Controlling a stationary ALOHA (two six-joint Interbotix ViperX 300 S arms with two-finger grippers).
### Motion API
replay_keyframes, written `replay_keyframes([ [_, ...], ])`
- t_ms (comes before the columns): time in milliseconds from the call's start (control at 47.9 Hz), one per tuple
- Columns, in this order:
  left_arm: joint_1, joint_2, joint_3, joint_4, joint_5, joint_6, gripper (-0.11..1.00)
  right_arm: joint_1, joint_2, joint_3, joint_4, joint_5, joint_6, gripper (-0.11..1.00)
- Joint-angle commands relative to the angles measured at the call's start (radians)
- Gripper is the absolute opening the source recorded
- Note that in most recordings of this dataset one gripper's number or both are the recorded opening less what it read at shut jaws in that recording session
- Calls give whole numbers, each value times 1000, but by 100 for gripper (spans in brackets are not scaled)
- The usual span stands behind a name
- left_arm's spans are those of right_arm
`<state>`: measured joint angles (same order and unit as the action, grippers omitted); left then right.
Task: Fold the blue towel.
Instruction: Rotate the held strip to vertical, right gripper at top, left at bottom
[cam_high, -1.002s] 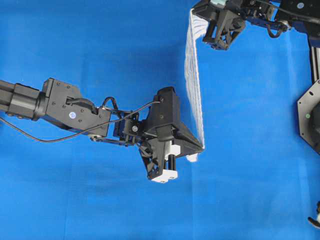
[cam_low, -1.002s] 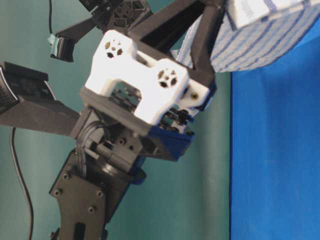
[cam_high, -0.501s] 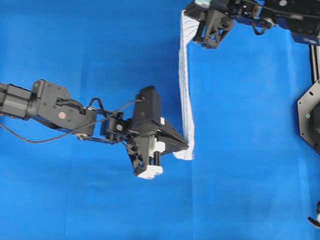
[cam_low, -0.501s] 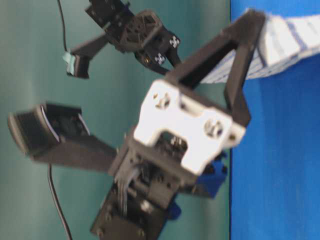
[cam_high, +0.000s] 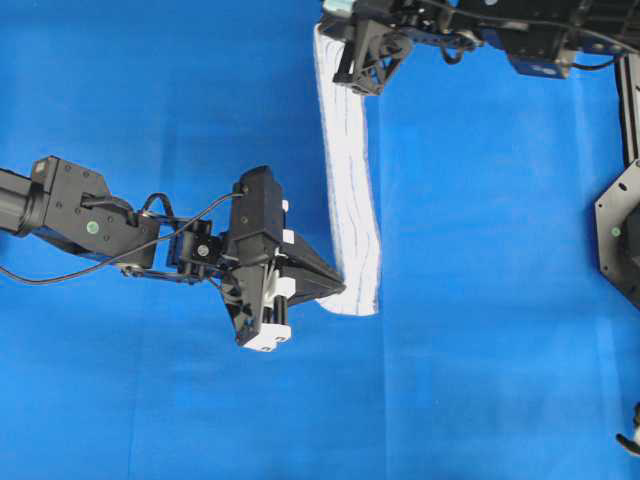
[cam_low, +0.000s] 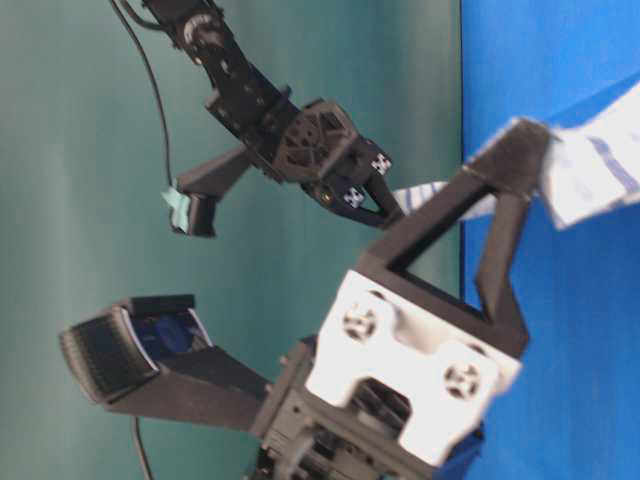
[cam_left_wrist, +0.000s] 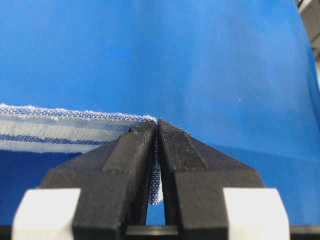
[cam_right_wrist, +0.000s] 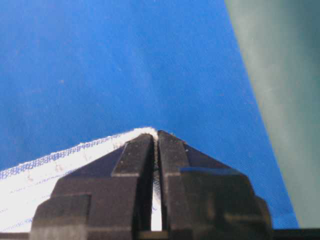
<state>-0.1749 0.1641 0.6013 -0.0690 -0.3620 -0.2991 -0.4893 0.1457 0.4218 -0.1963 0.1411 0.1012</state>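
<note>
The blue towel (cam_high: 349, 180), white with thin blue stripes, hangs as a narrow band stretched between my two grippers above the blue table covering (cam_high: 500, 250). My left gripper (cam_high: 340, 292) is shut on its near corner; cloth shows pinched between the jaws in the left wrist view (cam_left_wrist: 156, 165). At the top of the overhead view my right gripper (cam_high: 345, 78) is shut on the far corner, whose hem (cam_right_wrist: 100, 145) runs left from the jaws. From table level the towel (cam_low: 590, 165) trails right from the left gripper (cam_low: 545, 160).
The right arm's base and mount (cam_high: 625, 230) stand along the right edge. A teal-green backdrop (cam_low: 100, 100) fills the space beyond the table's edge. A black cable (cam_high: 60, 280) trails from the left arm.
Both grippers have carried the towel leftward across the table, and its hanging face now shows wider from overhead. Both stay shut on their corners.
</note>
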Motion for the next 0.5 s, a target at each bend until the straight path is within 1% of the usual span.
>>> replay_keyframes([
  [0,-86,-35,-5,-3,-14,-5,1,-26,-2,-46,-5,-6,-2,2],
  [376,-80,-15,2,-5,-14,-3,2,-25,11,-41,-5,-5,-2,2],
  [480,-80,-11,-2,-5,-12,-3,4,-25,18,-43,-5,-8,-2,2],
])
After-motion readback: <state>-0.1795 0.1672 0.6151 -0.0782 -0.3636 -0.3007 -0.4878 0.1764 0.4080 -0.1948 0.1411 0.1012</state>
